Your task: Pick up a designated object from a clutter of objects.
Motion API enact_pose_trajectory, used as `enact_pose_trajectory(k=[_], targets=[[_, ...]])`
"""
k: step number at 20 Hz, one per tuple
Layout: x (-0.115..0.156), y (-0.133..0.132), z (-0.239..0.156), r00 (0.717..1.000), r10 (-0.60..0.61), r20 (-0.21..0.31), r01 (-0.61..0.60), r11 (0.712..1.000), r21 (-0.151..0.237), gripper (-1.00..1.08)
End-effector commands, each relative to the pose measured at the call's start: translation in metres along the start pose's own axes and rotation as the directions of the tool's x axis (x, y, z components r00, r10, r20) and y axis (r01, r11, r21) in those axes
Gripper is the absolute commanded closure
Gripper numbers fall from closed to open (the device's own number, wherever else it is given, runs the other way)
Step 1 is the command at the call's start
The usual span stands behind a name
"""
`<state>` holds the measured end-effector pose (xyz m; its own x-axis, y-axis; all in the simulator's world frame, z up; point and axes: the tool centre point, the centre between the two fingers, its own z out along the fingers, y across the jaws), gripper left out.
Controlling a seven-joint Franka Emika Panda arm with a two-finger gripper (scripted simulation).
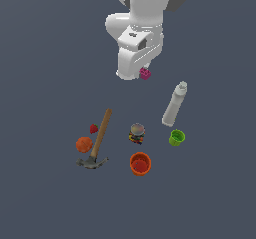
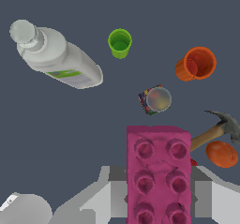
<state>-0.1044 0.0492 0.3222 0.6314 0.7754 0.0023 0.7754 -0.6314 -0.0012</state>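
The designated object, a tiny magenta-pink studded brick (image 1: pixel 145 73), peeks out beside the white arm's hand at the far end of the scene. The wrist view shows the brick (image 2: pixel 158 171) large and close, studs facing the camera. It sits between the grey fingers (image 2: pixel 115 190) of my gripper (image 2: pixel 158 185), which is shut on it. In the exterior view the arm's hand hides the fingers. The brick is apart from the clutter of objects, with the white bottle (image 1: pixel 174 104) nearest to it.
The bottle (image 2: pixel 58 56) stands upright. Also on the floor are a green cup (image 1: pixel 177 137), an orange cup (image 1: pixel 140 163), a small jar (image 1: pixel 137 133), a wooden-handled hammer (image 1: pixel 100 138), an orange ball (image 1: pixel 84 144) and a red strawberry (image 1: pixel 94 128).
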Motion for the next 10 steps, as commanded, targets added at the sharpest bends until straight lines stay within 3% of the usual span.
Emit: enact_pose_trajectory(k=[1, 10], targets=[[-0.001, 0.005, -0.021, 1.000, 0.000, 0.001, 0.000, 1.000, 0.000, 1.08], [-0.001, 0.018, -0.070, 1.000, 0.001, 0.002, -0.001, 1.000, -0.001, 1.08]])
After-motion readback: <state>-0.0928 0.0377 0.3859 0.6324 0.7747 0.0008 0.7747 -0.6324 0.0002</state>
